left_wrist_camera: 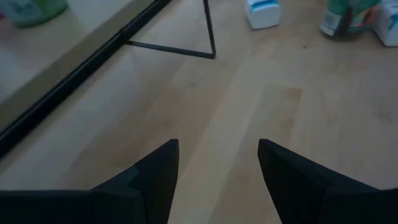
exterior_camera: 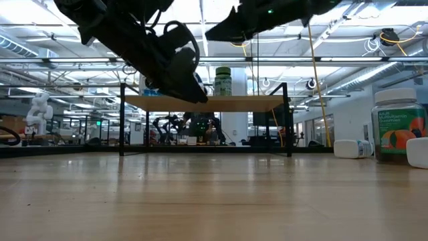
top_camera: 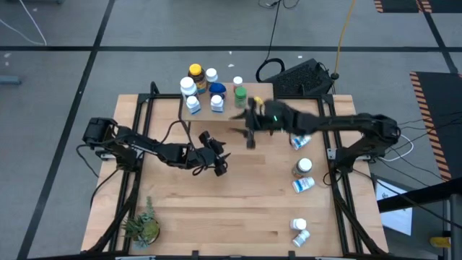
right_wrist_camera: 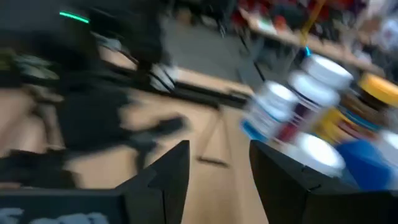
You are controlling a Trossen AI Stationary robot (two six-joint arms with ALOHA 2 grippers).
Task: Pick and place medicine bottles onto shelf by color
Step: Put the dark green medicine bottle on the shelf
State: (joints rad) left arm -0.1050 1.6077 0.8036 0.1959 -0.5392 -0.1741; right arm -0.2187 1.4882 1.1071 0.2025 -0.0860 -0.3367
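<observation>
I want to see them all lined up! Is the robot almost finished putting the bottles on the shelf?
Not quite. About seven bottles stand on the shelf already. Right now both grippers are empty: the left gripper is open above the table, the right gripper open beside the shelf. Around five bottles on the table's right side are left, some lying down.

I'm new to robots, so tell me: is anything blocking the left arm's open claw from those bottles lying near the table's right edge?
Nothing visible does. The left end effector is open and empty, with only bare wooden tabletop between it and the white blue-labelled bottle lying on its side.
</observation>
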